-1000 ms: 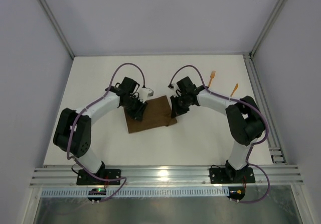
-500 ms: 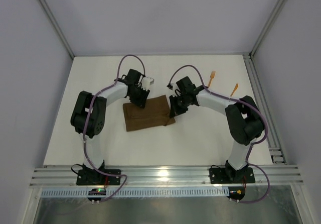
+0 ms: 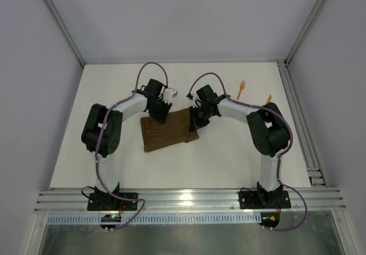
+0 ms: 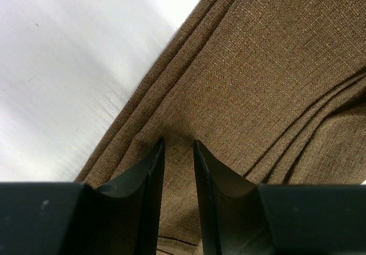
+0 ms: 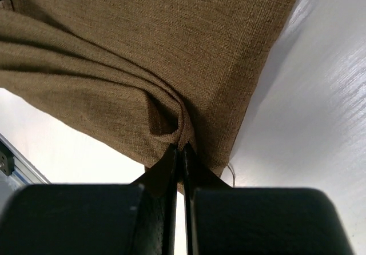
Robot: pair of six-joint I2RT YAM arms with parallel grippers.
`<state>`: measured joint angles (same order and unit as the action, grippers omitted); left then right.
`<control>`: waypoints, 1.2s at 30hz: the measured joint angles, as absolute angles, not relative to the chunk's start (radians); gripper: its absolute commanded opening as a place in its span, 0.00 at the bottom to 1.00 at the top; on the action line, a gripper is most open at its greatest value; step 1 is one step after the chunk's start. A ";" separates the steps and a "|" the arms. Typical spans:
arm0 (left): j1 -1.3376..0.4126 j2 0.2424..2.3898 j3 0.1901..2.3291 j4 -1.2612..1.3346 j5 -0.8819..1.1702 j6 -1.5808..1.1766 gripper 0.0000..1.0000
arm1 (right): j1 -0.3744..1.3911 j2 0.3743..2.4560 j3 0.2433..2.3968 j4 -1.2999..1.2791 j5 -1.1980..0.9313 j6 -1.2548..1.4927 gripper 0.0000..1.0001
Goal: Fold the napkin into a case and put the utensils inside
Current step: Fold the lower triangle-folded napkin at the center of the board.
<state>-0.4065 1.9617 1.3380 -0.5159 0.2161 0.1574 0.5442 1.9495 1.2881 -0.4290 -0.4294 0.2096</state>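
Top external view has the napkin (image 3: 168, 131) lying mid-table as a partly folded brown slab, with both arms hunched over it. The left gripper (image 3: 159, 113) sits near the middle of the far edge and the right gripper (image 3: 196, 120) on the right side, nearer the near-right corner. On the right wrist view the jaws are clamped tight, with a bunched pleat of cloth pinched at the tips, close to the napkin's corner. On the left wrist view the jaws are nearly together with a slim gap, tips down on the weave beside the stacked fold edges; whether they have a layer pinched, I cannot tell. The fold looks like the step in hand. To do it well, both corners should travel level and at one pace, so the layers land edge on edge and that pucker on the right isn't pressed in. The fork (image 3: 241, 88) and the second utensil (image 3: 267, 99) lie well apart from both grippers, far right on the table (image 3: 229, 158).
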 measured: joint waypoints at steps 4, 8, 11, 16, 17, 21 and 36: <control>-0.406 1.962 1.338 -0.516 0.215 0.161 0.28 | 0.544 1.969 1.293 -0.421 -0.419 0.221 0.03; -0.408 1.961 1.338 -0.517 0.213 0.165 0.31 | 0.539 1.971 1.293 -0.416 -0.410 0.239 0.03; -0.410 1.955 1.341 -0.532 0.213 0.168 0.33 | 0.536 1.971 1.292 -0.412 -0.406 0.247 0.03; -0.413 1.882 1.343 -0.620 0.239 0.195 0.36 | 0.533 1.971 1.290 -0.390 -0.406 0.263 0.03; -0.413 1.848 1.345 -0.641 0.252 0.206 0.38 | 0.533 1.971 1.290 -0.386 -0.406 0.265 0.03; -0.413 1.686 1.369 -0.746 0.311 0.268 0.50 | 0.533 1.971 1.277 -0.367 -0.407 0.273 0.03; -0.522 1.603 1.097 -0.931 0.233 0.398 0.35 | 0.532 1.971 1.264 -0.336 -0.414 0.287 0.03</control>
